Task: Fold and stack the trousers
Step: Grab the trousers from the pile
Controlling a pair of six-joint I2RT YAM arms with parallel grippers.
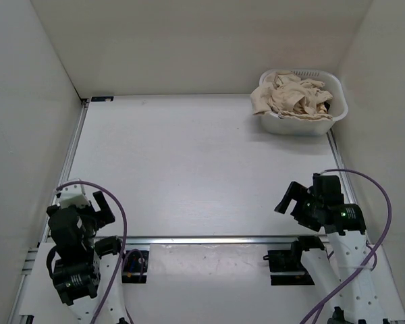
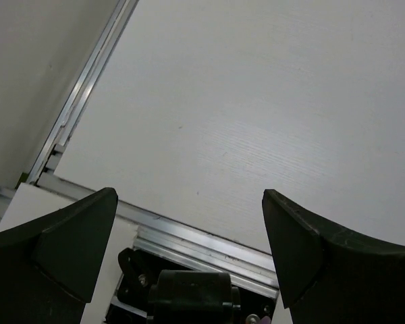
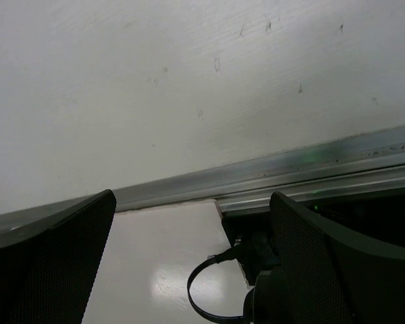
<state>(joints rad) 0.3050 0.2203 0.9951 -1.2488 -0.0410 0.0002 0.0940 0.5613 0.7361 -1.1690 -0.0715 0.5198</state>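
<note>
Several beige trousers (image 1: 291, 94) lie crumpled in a heap inside the white plastic basket (image 1: 337, 108) at the far right of the table. My left gripper (image 1: 102, 206) hangs over the table's near left edge, open and empty; its fingers (image 2: 74, 236) frame bare table in the left wrist view. My right gripper (image 1: 288, 197) hangs over the near right edge, open and empty; its fingers (image 3: 324, 250) show in the right wrist view. No trousers show in either wrist view.
A metal rail (image 1: 209, 239) runs along the table's near edge, with black arm mounts (image 1: 283, 263) below it. White walls close the table at left, back and right. A purple cable (image 1: 385, 196) loops beside the right arm.
</note>
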